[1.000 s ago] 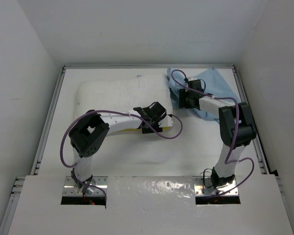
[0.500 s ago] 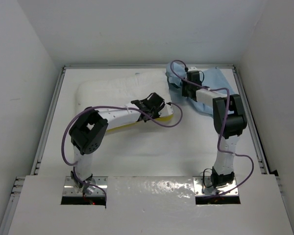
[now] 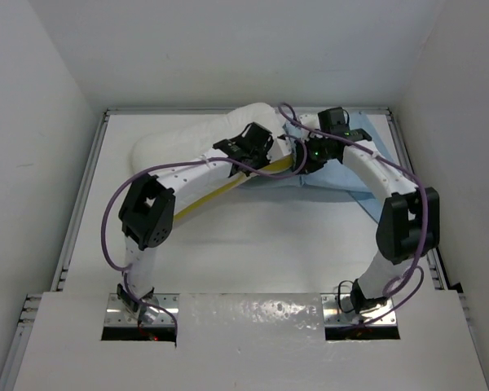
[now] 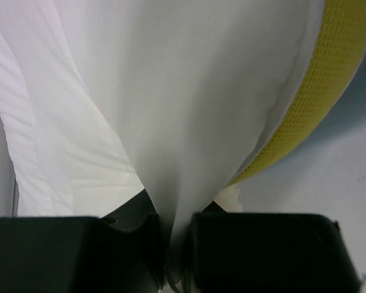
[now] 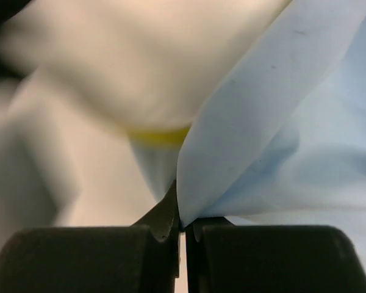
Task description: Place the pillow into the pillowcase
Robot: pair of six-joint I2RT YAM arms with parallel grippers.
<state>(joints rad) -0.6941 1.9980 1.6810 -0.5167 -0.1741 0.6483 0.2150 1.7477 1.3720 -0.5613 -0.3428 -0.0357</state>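
pillow [image 3: 197, 140]: upper centre of the top view, well up the frame. white and puffy, its right end lifted and bunched. a yellow band [image 4: 320, 85] of mesh-like weave runs along its edge.

pillowcase [image 3: 342, 175]: upper right of the top view, just beside the pillow's raised end. the light blue side shows, thin and creased.

left gripper [image 4: 174, 229]: clamped on a fold of pillow fabric.

right gripper [image 5: 182, 221]: pinched on a thin edge of the pillowcase.

risks, as judged:
- if only one layer is held, the mouth may lie flat and the pillow end ride over it.
- the small pinch of fabric may slip under the pillow's weight.
- the grippers sit close and may collide.
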